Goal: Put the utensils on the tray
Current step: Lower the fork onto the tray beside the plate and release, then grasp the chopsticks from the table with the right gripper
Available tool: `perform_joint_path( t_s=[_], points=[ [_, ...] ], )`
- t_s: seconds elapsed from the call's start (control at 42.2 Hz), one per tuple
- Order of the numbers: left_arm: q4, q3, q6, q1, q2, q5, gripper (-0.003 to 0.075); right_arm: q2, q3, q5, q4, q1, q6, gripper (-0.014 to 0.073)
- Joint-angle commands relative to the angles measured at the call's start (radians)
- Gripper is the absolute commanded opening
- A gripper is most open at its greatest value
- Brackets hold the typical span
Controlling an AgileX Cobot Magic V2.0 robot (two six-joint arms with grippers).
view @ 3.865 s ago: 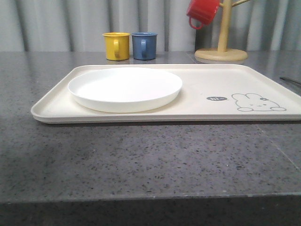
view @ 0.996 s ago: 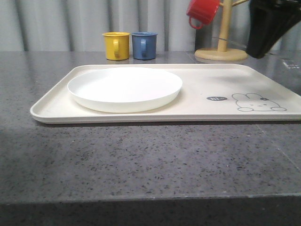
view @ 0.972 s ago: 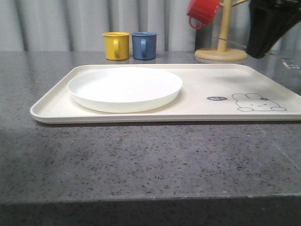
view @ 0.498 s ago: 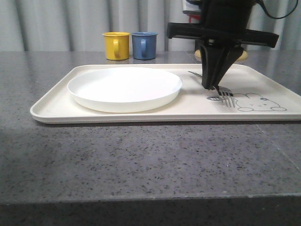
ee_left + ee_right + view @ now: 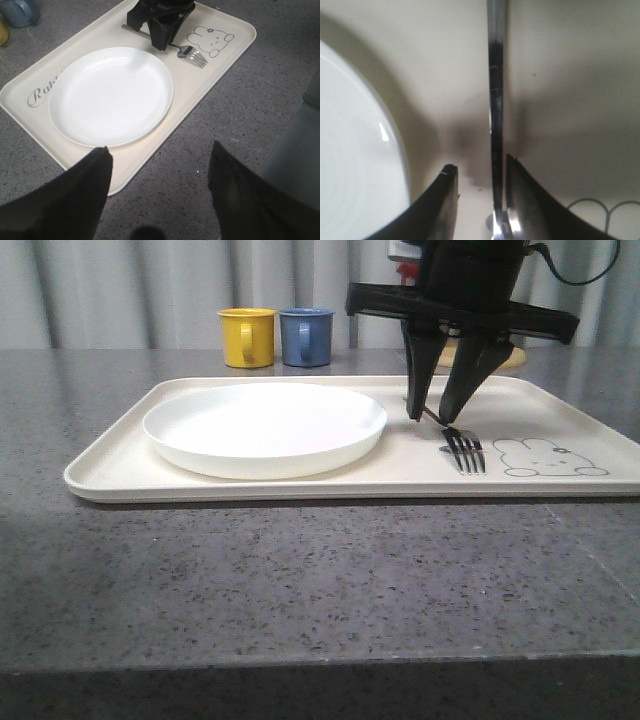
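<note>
A silver fork (image 5: 465, 450) lies on the cream tray (image 5: 560, 410), tines toward the front, just right of the round white plate (image 5: 265, 425) and next to the rabbit drawing. My right gripper (image 5: 432, 415) stands open over the fork's handle, one finger on each side. In the right wrist view the handle (image 5: 496, 125) runs between the parted fingers of the right gripper (image 5: 480, 165), close against one of them. My left gripper (image 5: 159, 152) hangs open and empty over the table by the tray's (image 5: 227, 55) corner, and that view also takes in the fork (image 5: 192, 52) and the plate (image 5: 111, 95).
A yellow cup (image 5: 247, 337) and a blue cup (image 5: 306, 337) stand behind the tray. A wooden mug tree base (image 5: 515, 355) sits behind my right arm. Grey stone counter (image 5: 300, 580) runs in front of the tray.
My right arm came in from the right with the fork and lowered it onto the tray. A moment ago its jaws were shut on the handle; now they stand apart.
</note>
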Motion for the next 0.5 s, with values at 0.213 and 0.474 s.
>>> perform_joint_path(
  t_s=[0.213,0.474],
  points=[
    [-0.004,-0.026,-0.010,-0.006,-0.004,-0.076,0.0421,-0.088,-0.034,-0.002,-0.085,-0.001,-0.018,0.0294],
    [-0.004,-0.026,-0.010,-0.006,-0.004,-0.076,0.0421,-0.270,0.028,0.085,-0.206,-0.048,-0.238,0.0290]
  ],
)
